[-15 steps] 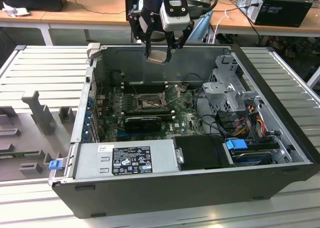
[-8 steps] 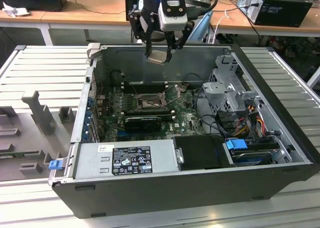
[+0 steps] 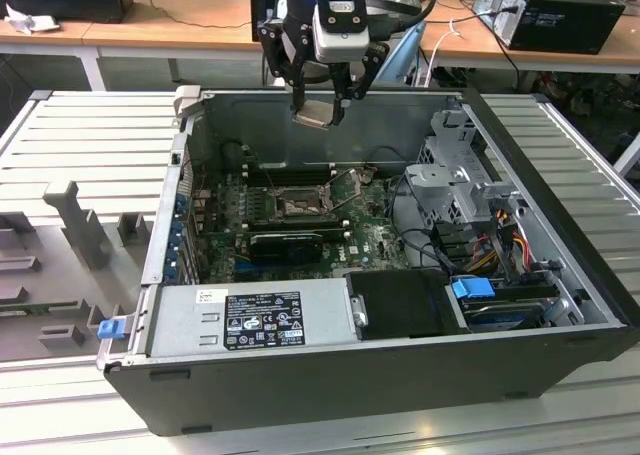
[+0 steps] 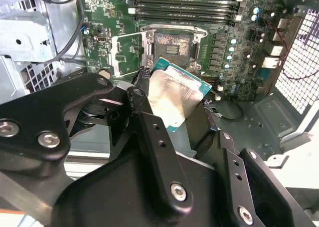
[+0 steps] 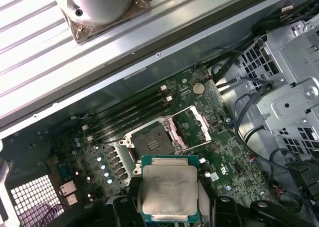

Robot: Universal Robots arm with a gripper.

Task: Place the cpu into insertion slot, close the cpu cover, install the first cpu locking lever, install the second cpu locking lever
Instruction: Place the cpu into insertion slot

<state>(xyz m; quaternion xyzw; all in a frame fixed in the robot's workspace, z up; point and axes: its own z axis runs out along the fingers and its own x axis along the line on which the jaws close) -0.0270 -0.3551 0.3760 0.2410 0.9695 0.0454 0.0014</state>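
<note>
The small flat square cpu (image 5: 168, 191), with a dull silver-grey metal top bordered by a green substrate, hangs in the air above the open case, over the rear wall in the exterior view and well clear of the board. Its metal top faces up towards both wrist cameras. The chip is nearly square, so no long axis can be made out. In the exterior view it lies close to level with a slight tilt. In both wrist views its edges sit turned at an angle to the socket rim.

The black gripper (image 3: 320, 107) is clamped on the cpu. Its fingers (image 4: 154, 137) press on two opposite edges.

Below, the square insertion slot (image 4: 173, 46), with a dark pin field and a silver rim, lies bare on the green circuit board (image 5: 230, 158). The thin silver cpu cover (image 5: 201, 123) stands swung open beside it. Long black memory slots (image 4: 184, 2) run along one side of the socket.

The black computer case (image 3: 400, 375) lies on its side on a ribbed silver table (image 3: 90, 135).
</note>
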